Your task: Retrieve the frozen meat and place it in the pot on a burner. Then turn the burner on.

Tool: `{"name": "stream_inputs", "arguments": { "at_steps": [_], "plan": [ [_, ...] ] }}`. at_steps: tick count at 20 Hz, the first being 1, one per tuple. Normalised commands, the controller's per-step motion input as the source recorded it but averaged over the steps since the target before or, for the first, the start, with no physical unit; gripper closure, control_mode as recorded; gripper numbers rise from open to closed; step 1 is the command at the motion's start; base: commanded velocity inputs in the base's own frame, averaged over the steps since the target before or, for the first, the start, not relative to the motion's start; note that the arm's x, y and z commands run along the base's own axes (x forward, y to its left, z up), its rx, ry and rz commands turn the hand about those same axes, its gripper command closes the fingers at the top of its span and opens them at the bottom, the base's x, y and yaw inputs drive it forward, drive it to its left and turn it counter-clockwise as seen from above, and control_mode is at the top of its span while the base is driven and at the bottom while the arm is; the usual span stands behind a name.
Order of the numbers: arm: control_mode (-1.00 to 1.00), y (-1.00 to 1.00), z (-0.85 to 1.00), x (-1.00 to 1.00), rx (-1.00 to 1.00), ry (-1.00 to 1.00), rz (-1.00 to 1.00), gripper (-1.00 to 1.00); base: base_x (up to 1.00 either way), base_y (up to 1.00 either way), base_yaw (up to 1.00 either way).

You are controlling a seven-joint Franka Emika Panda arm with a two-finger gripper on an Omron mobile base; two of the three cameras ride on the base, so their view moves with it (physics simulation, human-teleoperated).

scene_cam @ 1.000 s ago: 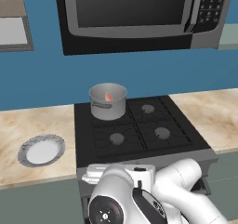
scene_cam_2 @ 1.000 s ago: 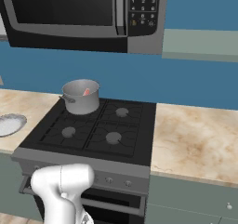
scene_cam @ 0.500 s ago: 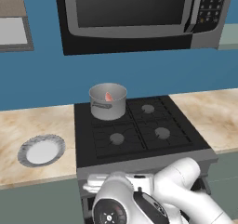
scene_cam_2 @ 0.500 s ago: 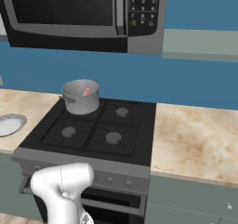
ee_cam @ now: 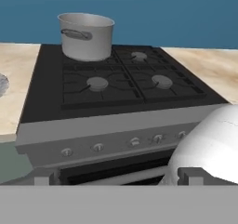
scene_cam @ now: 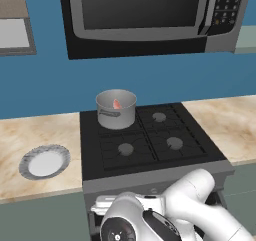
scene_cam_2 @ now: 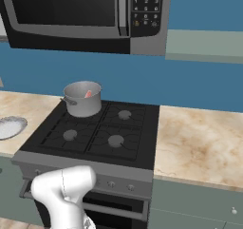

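One small reddish-pink frozen meat wedge (scene_cam: 117, 104) lies inside the grey brushed-metal pot (scene_cam: 116, 109): likely stiff, light, slippery; no regrasp needed. End effector (ee_cam: 114, 180) wide, empty; small stove knobs (ee_cam: 97, 147) remain.

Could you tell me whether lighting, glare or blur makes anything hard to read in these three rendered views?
Left base view: even light, no glare; the reddish-pink meat slab shows inside the grey metal saucepan. Right base view: equally sharp, with a soft sheen on the black microwave door. Hand view: the small stove knobs look slightly soft.
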Motion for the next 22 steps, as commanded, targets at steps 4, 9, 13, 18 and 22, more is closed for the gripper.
{"name": "stream_inputs", "arguments": {
  "at_steps": [4, 9, 13, 18, 22],
  "plan": [
    [-1.00, -0.10, -0.37, -0.16, 0.02, 0.00, 0.02, -1.00, 0.00, 0.00, 0.00],
    [-1.00, -0.04, -0.32, -0.15, 0.01, -0.02, 0.00, -1.00, 0.00, 0.00, 0.00],
    [-1.00, -0.20, -0.46, -0.12, 0.03, -0.08, 0.04, -1.00, 0.00, 0.00, 0.00],
    [-1.00, -0.25, -0.41, 0.00, 0.03, -0.09, 0.05, -1.00, 0.00, 0.00, 0.00],
    [-1.00, -0.38, -0.39, 0.00, 0.03, -0.06, 0.07, -1.00, 0.00, 0.00, 0.00]
  ]
}}
